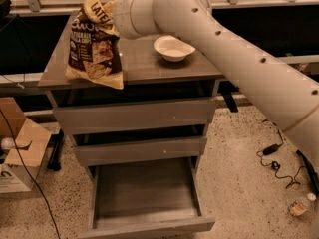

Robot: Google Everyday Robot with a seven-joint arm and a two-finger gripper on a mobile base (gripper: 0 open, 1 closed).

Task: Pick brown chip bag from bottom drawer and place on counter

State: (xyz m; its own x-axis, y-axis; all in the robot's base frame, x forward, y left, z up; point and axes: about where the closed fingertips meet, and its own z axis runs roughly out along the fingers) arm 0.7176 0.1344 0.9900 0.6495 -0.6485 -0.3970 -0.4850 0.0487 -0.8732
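The brown chip bag [94, 49] hangs upright over the left front part of the counter [144, 66]. Its lower edge is at about the counter's front left edge. My gripper [111, 10] is at the bag's top right corner, mostly hidden behind the foil, and is shut on the bag. The white arm reaches in from the right across the counter. The bottom drawer [144, 195] is pulled open below, and its grey interior shows nothing inside.
A white bowl [173, 48] sits on the counter right of the bag. The two upper drawers [134, 116] are slightly ajar. A cardboard box [17, 151] stands on the floor at left. Cables [271, 156] and a small bottle [300, 206] lie on the floor at right.
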